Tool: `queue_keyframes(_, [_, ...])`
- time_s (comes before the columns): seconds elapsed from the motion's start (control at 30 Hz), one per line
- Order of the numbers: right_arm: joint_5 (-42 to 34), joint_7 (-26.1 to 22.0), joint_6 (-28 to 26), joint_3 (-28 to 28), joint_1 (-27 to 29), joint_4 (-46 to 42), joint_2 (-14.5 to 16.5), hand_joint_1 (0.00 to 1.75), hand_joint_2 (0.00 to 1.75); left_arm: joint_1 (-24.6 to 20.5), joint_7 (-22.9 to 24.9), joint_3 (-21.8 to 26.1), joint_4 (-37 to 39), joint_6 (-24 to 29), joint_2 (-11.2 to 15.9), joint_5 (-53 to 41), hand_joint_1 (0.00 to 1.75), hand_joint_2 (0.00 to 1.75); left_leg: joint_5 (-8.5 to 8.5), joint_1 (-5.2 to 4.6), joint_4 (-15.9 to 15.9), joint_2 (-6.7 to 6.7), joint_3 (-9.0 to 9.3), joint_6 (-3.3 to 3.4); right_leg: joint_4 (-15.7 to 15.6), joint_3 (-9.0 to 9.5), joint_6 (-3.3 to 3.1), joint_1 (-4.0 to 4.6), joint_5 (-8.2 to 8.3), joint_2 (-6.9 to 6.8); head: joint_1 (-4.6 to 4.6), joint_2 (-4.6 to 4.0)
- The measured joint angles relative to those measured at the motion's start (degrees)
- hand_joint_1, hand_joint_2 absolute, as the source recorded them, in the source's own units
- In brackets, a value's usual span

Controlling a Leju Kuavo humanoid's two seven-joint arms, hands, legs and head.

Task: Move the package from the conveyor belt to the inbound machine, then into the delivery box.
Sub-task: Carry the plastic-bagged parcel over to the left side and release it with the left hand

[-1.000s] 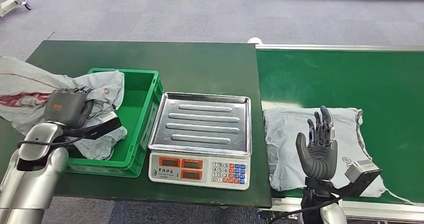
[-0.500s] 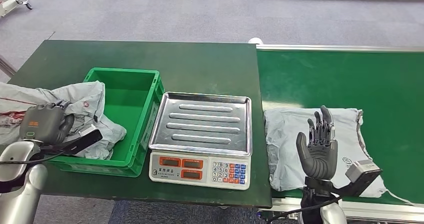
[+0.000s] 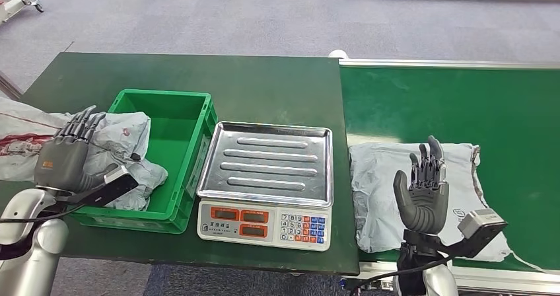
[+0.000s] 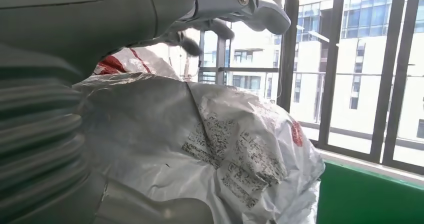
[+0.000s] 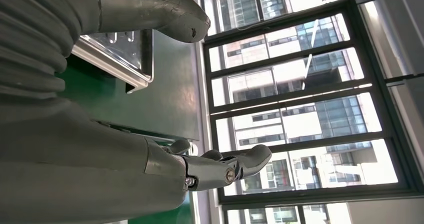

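Packages lie at both ends of the scene: a flat grey plastic mailer bag (image 3: 409,193) rests on the green conveyor belt (image 3: 462,104) at the right, near its front edge, and a crumpled grey plastic parcel with red markings (image 3: 125,144) (image 4: 225,154) sits draped over the left wall of the green plastic crate (image 3: 181,170), partly inside it and partly spilling onto the dark green table (image 3: 198,78). Between crate and belt stands the electronic scale with a ribbed steel weighing tray (image 3: 267,160), its tray bare. The right hand (image 3: 422,193) (image 5: 150,14) is raised above the flat mailer, palm upright and fingers close together, holding nothing. The left hand (image 3: 66,157) (image 4: 235,4) hovers at the crumpled parcel's outer side with its fingers (image 3: 82,124) extended and splayed; from the head view it appears to grip nothing, and the wrist view shows the thumb lifted off the plastic with the parcel just beside the palm. Whether the palm touches the bag cannot be told.
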Motion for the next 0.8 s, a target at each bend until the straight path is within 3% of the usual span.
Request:
queue_keyframes(0.27, [-0.27,-0.03,-0.11,0.23,-1.07,0.73,0.0,0.0,1.75,0.91,-1.65,-0.11,-1.06,-0.49,-0.67,2.32,0.0,1.75,0.01,0.02,0.0,0.0,0.0,-0.01,0.0,0.0,0.0,0.0,0.0,0.0,0.01,0.0])
queue_keyframes(0.4, [-0.31,0.26,-0.35,0.65,-2.09,1.15,0.0,0.0,1.75,0.85,-4.72,-0.11,-2.01,-1.47,-1.9,9.45,0.0,1.75,0.01,0.01,0.01,0.0,0.01,-0.01,0.0,0.0,0.0,0.0,0.0,0.0,0.01,0.0])
queue_keyframes(0.6, [3.39,2.01,-2.63,3.63,-5.33,3.27,0.0,0.0,1.75,-0.18,-8.23,-3.27,-5.57,-12.32,-8.07,34.38,0.0,1.75,0.02,-0.05,0.05,-0.02,0.02,0.01,-0.01,0.0,0.05,-0.03,0.06,0.0,0.0,0.0])
queue_keyframes(0.8, [6.79,3.98,-4.85,9.35,-9.98,6.79,0.02,0.0,1.75,-3.75,-7.82,-12.93,-4.73,-14.34,-14.72,48.26,0.0,1.75,0.07,-0.06,0.07,-0.04,0.01,0.01,-0.01,0.02,0.09,-0.13,0.13,-0.02,0.0,0.0])
